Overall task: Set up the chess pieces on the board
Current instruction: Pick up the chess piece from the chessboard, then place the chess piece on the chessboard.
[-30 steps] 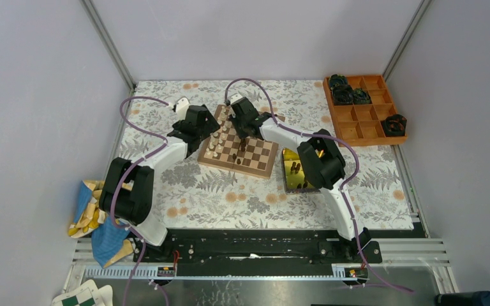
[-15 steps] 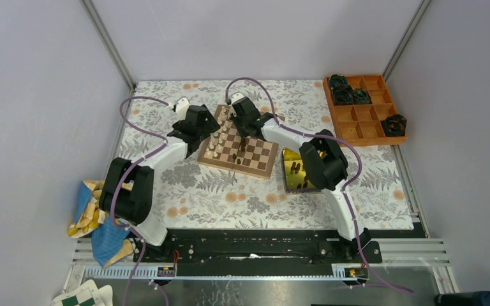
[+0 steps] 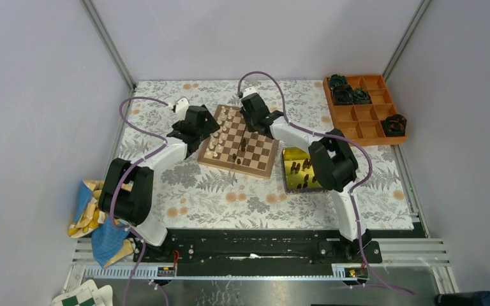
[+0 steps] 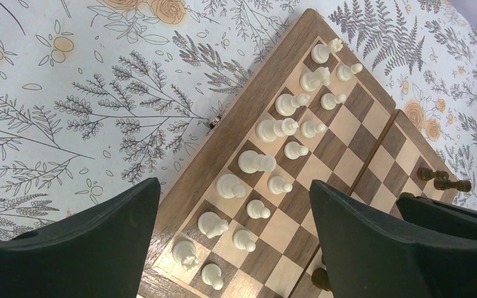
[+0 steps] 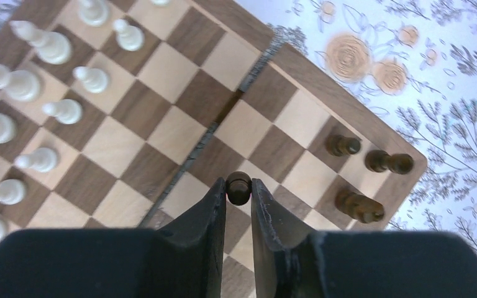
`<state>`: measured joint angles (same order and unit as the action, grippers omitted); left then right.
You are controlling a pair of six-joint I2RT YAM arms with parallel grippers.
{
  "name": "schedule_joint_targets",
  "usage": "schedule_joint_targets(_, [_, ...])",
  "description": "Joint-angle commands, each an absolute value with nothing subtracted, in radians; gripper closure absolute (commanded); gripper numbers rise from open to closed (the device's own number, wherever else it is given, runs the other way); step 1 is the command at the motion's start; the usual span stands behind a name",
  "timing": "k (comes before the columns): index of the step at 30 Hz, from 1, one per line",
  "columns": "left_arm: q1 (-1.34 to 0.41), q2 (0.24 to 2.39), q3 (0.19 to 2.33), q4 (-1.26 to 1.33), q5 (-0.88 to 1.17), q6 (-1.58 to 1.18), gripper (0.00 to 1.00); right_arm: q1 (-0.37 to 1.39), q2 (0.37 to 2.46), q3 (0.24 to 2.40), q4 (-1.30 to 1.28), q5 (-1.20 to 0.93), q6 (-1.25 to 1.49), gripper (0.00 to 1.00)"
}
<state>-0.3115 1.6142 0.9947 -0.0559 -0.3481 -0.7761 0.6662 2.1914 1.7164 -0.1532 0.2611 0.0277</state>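
The wooden chessboard lies mid-table. Several cream pieces stand in two rows along its left side, also in the right wrist view. Three dark pieces stand near the board's far right corner. My right gripper is shut on a dark pawn and holds it over the board's right half; in the top view it is at the board's far edge. My left gripper is open and empty, above the cream rows at the board's left edge.
A shiny yellow tin with several dark pieces sits right of the board. An orange compartment tray with black gear-like lumps stands at the back right. Cloths lie at the left edge. A flowered mat covers the table.
My right gripper has moved right and toward the far edge of the board, and its arm has swung right. The left arm has not moved.
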Motion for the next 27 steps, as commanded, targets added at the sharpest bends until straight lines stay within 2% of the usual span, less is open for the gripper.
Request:
schedule_joint_targets(1, [-0.313, 1.59, 0.986, -0.022, -0.369, -0.788, 0.02, 0.632, 2.11, 1.683, -0.112, 0.317, 0.08, 1.0])
schedule_joint_targets(27, [-0.314, 1.602, 0.986, -0.018, -0.365, -0.787, 0.02, 0.578, 2.173, 1.686, -0.127, 0.337, 0.118, 1.0])
